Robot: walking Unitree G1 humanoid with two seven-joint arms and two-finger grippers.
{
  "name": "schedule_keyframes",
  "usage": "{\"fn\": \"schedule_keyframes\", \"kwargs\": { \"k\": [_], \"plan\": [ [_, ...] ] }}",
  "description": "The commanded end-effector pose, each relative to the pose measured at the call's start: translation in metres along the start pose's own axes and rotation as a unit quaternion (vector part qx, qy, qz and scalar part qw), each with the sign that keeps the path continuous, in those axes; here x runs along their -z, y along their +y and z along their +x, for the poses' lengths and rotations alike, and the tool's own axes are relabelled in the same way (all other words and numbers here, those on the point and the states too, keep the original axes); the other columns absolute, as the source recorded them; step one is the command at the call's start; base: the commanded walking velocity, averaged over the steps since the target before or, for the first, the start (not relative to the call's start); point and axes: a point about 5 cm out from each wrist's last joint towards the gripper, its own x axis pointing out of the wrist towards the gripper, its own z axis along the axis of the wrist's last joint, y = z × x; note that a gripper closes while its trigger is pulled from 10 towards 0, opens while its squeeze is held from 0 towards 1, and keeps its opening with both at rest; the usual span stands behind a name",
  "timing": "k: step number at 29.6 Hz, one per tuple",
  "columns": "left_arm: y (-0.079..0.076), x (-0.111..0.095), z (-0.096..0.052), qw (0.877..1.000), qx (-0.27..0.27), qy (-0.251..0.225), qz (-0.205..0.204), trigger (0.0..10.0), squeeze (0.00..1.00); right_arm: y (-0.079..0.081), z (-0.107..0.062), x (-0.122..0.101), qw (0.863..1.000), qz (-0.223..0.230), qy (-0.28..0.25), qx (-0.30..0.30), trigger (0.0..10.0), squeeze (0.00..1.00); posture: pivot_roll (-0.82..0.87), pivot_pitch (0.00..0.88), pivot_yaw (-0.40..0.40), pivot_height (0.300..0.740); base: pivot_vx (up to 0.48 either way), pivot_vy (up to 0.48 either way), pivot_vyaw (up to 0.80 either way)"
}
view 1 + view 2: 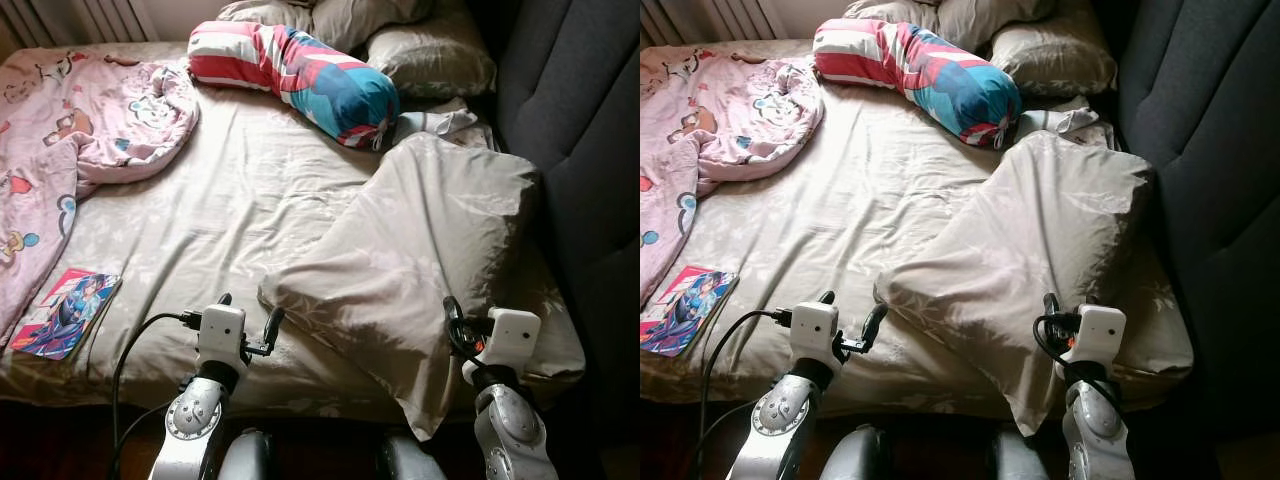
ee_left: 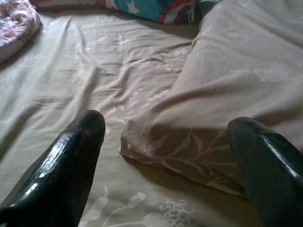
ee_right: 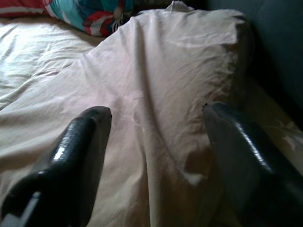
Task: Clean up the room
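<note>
3 beige pillows: 1 near [image 1: 420, 250], 2 at the headboard [image 1: 430, 55] [image 1: 330, 15]; 1 striped bolster [image 1: 295, 70]; 1 pink blanket [image 1: 70, 120]; 1 book [image 1: 65, 312]; 2 grippers, left [image 1: 248, 320], right [image 1: 455, 322]

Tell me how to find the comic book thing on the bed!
Start at the big bed with the beige leaf-print sheet. Go to its near-left corner, beside the pink cartoon blanket. The thin flat book with a blue-haired cartoon character lies there, the only stiff, glossy thing among soft bedding.
</note>
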Motion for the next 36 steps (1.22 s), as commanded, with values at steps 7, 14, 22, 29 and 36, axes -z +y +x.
{"fn": "schedule_keyframes", "kwargs": {
  "k": [7,14,22,29,36],
  "plan": [
    [0.000,0.004,-0.003,1.000,0.006,0.013,-0.002,10.0,0.00,0.000,0.002,-0.001,0.999,-0.013,0.037,-0.028,10.0,1.00,-0.12,0.193,0.040,0.642,0.000,0.000,0.00],
    [-0.001,0.004,-0.001,1.000,0.010,0.015,0.001,10.0,0.00,-0.004,0.010,-0.002,0.996,-0.010,0.088,-0.029,10.0,1.00,-0.12,0.195,0.039,0.642,0.000,0.000,0.00],
    [-0.003,0.005,0.000,1.000,0.015,0.017,0.002,10.0,0.00,-0.003,0.013,-0.002,0.992,0.017,0.121,-0.028,10.0,1.00,-0.12,0.194,0.039,0.642,0.000,0.000,0.00],
    [-0.004,0.005,0.002,1.000,0.020,0.018,0.003,10.0,0.00,-0.007,0.009,0.016,0.984,0.028,0.178,-0.009,10.0,0.00,-0.12,0.192,0.039,0.642,0.000,0.000,0.00],
    [-0.004,0.004,0.003,1.000,0.023,0.016,0.004,10.0,0.00,-0.008,0.015,0.019,0.983,0.048,0.175,0.002,10.0,0.00,-0.11,0.192,0.043,0.642,0.000,0.000,0.00]
  ]
}}
